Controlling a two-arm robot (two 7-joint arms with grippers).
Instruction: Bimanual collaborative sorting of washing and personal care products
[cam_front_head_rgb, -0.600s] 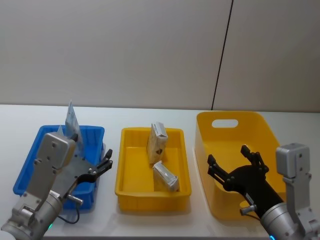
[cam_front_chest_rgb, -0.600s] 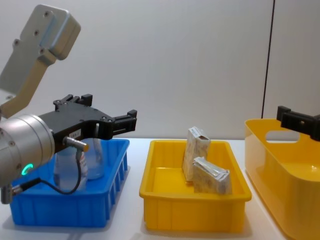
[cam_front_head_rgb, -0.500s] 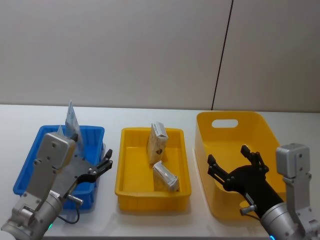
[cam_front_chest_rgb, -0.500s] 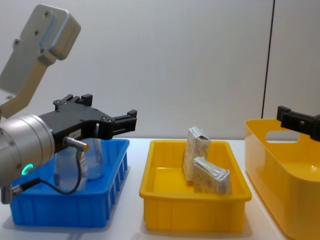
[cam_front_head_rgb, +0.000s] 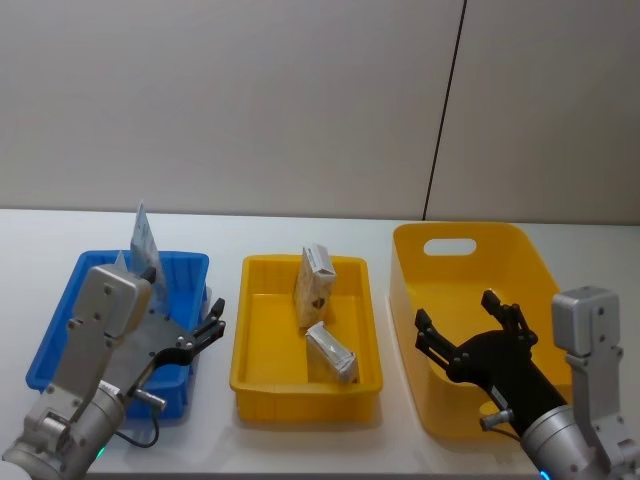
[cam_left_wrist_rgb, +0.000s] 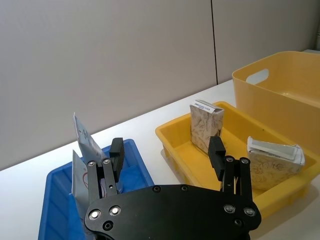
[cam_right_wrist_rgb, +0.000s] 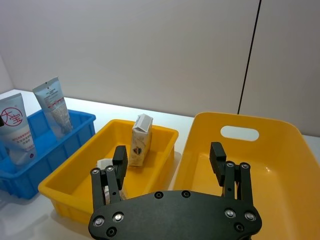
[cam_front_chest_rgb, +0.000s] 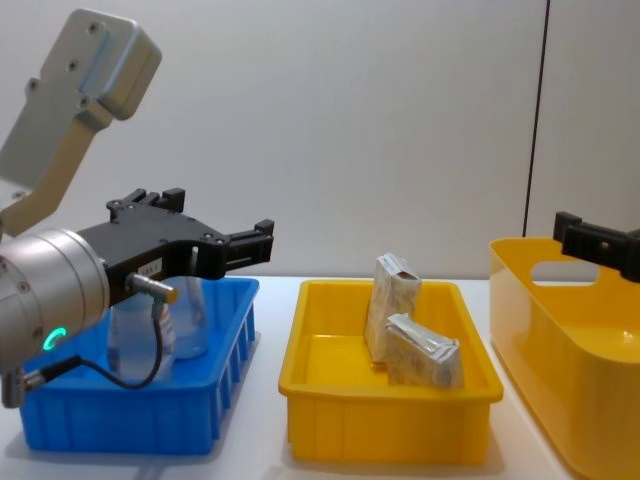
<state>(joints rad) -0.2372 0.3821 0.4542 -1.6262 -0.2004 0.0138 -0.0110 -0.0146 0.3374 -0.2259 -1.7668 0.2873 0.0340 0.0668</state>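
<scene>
Two pale-blue tubes (cam_right_wrist_rgb: 54, 102) (cam_right_wrist_rgb: 17, 127) with red print stand in the blue bin (cam_front_head_rgb: 60, 330) on the left. Two beige packets are in the middle yellow tray (cam_front_head_rgb: 258, 372): one upright (cam_front_head_rgb: 315, 285), one resting on its long narrow edge. My left gripper (cam_front_head_rgb: 215, 318) hovers open and empty over the blue bin's right side, just in front of the tubes (cam_front_chest_rgb: 190, 320). My right gripper (cam_front_head_rgb: 455, 308) hangs open and empty over the left part of the large yellow bin (cam_front_head_rgb: 530, 270). The left wrist view shows the tubes (cam_left_wrist_rgb: 85, 145) and both packets (cam_left_wrist_rgb: 205, 125) (cam_left_wrist_rgb: 275, 156) beyond the fingers.
The three containers stand side by side on a white table (cam_front_head_rgb: 300, 440), with narrow gaps between them. The large yellow bin (cam_right_wrist_rgb: 280, 165) has a handle slot in its far wall and holds nothing visible. A plain wall rises behind the table.
</scene>
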